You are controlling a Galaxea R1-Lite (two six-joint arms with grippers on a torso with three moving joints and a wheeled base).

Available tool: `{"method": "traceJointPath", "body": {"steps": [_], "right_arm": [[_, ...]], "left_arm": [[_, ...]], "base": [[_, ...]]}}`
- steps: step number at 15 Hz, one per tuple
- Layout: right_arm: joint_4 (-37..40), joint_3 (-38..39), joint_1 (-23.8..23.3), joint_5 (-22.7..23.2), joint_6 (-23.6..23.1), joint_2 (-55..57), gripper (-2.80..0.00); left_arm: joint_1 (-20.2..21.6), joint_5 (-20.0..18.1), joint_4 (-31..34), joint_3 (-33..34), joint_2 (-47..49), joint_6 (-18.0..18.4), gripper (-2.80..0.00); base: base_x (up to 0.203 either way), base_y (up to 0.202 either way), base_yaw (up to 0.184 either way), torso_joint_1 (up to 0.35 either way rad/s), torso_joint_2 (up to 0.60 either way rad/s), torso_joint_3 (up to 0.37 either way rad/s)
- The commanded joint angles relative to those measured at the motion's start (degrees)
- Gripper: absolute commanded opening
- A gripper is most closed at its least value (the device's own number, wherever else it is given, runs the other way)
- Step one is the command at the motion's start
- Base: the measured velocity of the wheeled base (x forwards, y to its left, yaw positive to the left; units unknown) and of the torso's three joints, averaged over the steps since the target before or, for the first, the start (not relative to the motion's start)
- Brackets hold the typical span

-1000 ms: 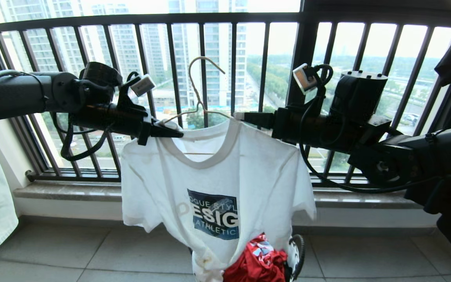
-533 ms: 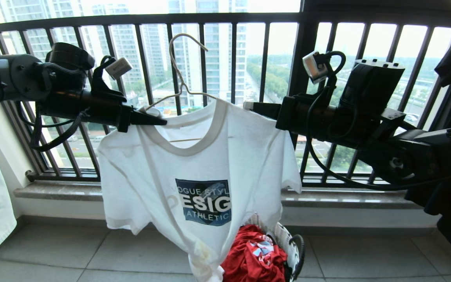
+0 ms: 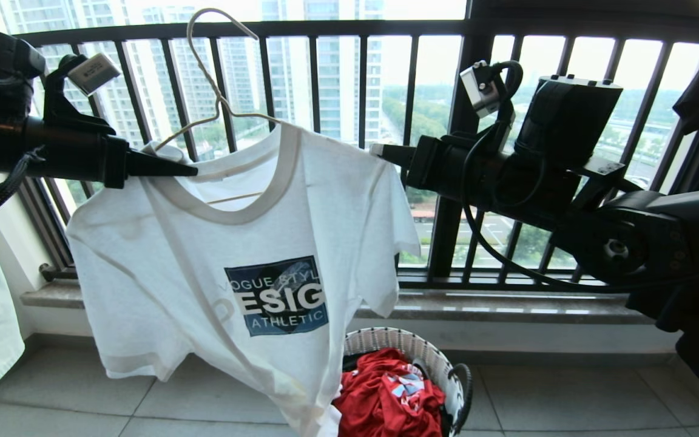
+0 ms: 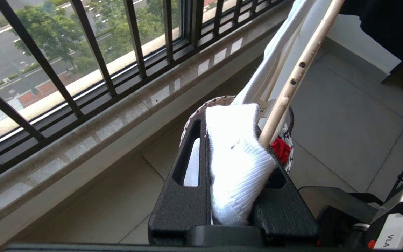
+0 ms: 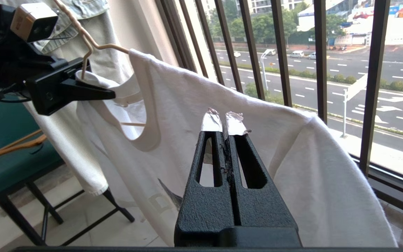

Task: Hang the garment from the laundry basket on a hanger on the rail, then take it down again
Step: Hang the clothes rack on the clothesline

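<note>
My left gripper (image 3: 189, 172) reaches level from the left, fingers pinched (cloth between them), while my right gripper (image 3: 375, 149) points inward, shut

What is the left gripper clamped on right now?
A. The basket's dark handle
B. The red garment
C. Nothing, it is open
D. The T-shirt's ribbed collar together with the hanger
D: the left gripper pinches the white T-shirt by its ribbed collar against the cream hanger.
</note>
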Motion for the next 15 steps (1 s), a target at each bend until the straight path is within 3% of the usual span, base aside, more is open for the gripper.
{"method": "traceJointPath", "body": {"steps": [1, 4, 6, 8, 9, 11, 12, 15], "right_arm": [[-0.16, -2.52, 0.85, -4.56, -0.19, 1.10, -2.80], [1.85, -2.78, 0.79, -5.69, -0.53, -1.84, -2.80], [12.83, -7.20, 0.79, -7.45, -0.53, -3.17, -2.80], [24.53, -13.13, 0.85, -15.91, -0.34, -3.51, -2.80], [27.11, -13.67, 0.85, -21.06, -0.42, -3.68, -2.80], [32.11, -12.50, 0.90, -26.80, -0.41, -5.68, -2.80], [34.35, -11.11, 1.01, -28.65, -0.36, -6.62, -2.80], [35.05, -5.39, 1.12, -29.29, -0.22, -10.54, -2.80]], "left_arm": [[2.74, 1.72, 0.16, 1.73, -5.37, -1.43, -2.80], [4.77, 4.74, 0.18, 3.49, -11.52, -6.81, -2.80], [7.85, 4.98, 0.14, 3.86, -14.97, -10.19, -2.80], [8.74, 5.28, 0.18, 4.05, -18.09, -13.73, -2.80], [9.98, 5.84, 0.21, 4.13, -19.02, -15.54, -2.80], [10.34, 7.39, 0.37, 4.18, -21.25, -19.15, -2.80], [10.35, 7.85, 0.34, 4.54, -22.01, -21.78, -2.80], [10.28, 7.80, 0.09, 9.03, -24.75, -24.15, -2.80]], "base": [[0.000, 0.000, 0.000, 0.000, 0.00, 0.000], [0.000, 0.000, 0.000, 0.000, 0.00, 0.000], [0.000, 0.000, 0.000, 0.000, 0.00, 0.000], [0.000, 0.000, 0.000, 0.000, 0.00, 0.000], [0.000, 0.000, 0.000, 0.000, 0.00, 0.000], [0.000, 0.000, 0.000, 0.000, 0.00, 0.000], [0.000, 0.000, 0.000, 0.000, 0.00, 0.000], [0.000, 0.000, 0.000, 0.000, 0.00, 0.000]]}}
